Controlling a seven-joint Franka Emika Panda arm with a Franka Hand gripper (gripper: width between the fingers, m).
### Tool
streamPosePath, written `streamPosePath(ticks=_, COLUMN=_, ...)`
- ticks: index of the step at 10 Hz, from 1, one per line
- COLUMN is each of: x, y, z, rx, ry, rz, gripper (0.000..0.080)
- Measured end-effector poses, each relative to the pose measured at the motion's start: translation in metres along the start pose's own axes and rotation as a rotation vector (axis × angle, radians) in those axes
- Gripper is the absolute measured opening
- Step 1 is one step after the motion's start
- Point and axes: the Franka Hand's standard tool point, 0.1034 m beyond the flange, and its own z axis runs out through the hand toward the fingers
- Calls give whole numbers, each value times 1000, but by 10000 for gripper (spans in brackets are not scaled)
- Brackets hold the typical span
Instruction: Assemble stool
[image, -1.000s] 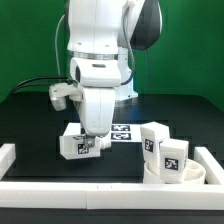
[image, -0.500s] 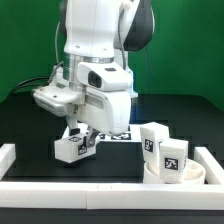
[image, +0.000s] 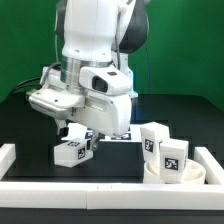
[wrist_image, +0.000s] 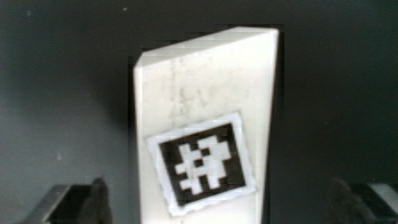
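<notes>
A white stool leg (image: 70, 152) with black-and-white tags sits at the exterior view's left of centre, lying on the black table. My gripper (image: 83, 142) is opening around it from above. In the wrist view the leg (wrist_image: 205, 100) runs away from the camera, with a tag on its face. My gripper (wrist_image: 214, 208) has one dark finger on each side of the leg's near end. The round white seat (image: 150, 176) lies at the front right. Two more tagged legs (image: 153, 140) (image: 172, 158) stand upright on it.
The marker board (image: 122, 132) lies on the table behind the released leg, partly hidden by the arm. White border rails run along the front (image: 70, 186), the left (image: 8, 156) and the right (image: 211, 162). A green backdrop stands behind.
The arm has swung and turned toward the exterior view's left. The leg has moved with the gripper, a little left and toward the front, and has turned.
</notes>
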Motion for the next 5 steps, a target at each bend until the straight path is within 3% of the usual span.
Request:
streamPosePath(ticks=2, x=-7, y=11, z=-21, rx=-3, ry=-28, rz=314, gripper=644)
streamPosePath(ticks=5, x=-17, y=33, z=-35, rx=-24, ry=-65, rz=650, gripper=648)
